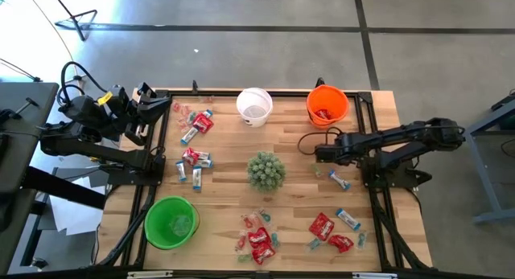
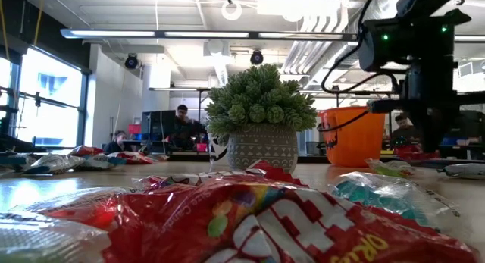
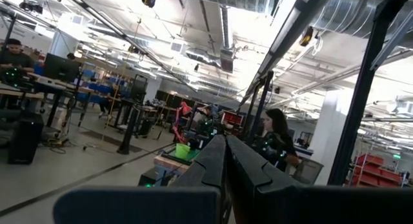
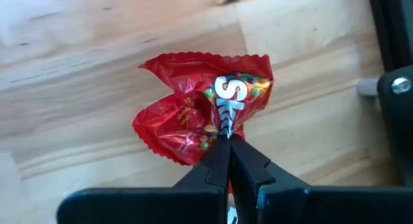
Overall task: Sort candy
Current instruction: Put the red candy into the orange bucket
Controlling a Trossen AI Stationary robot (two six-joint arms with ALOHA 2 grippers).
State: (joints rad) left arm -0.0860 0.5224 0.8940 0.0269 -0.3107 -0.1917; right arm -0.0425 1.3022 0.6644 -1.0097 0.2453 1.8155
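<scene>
Right gripper [image 4: 229, 139] pinches a red candy packet [image 4: 193, 114] by its crinkled edge near the desk's [image 1: 290, 130] right side (light, limp, slippery foil). Left gripper [image 3: 226, 161] closed, empty.

left arm folded back at the table's left edge, left gripper [image 1: 171, 107] raised high, pointing out into the room | right gripper [image 1: 320, 153] stretched over bare wood between orange bucket [image 1: 327, 104] and plant [image 1: 265, 171] | white bucket [image 1: 254, 107] far edge | green bucket [image 1: 171, 223] near-left corner
</scene>
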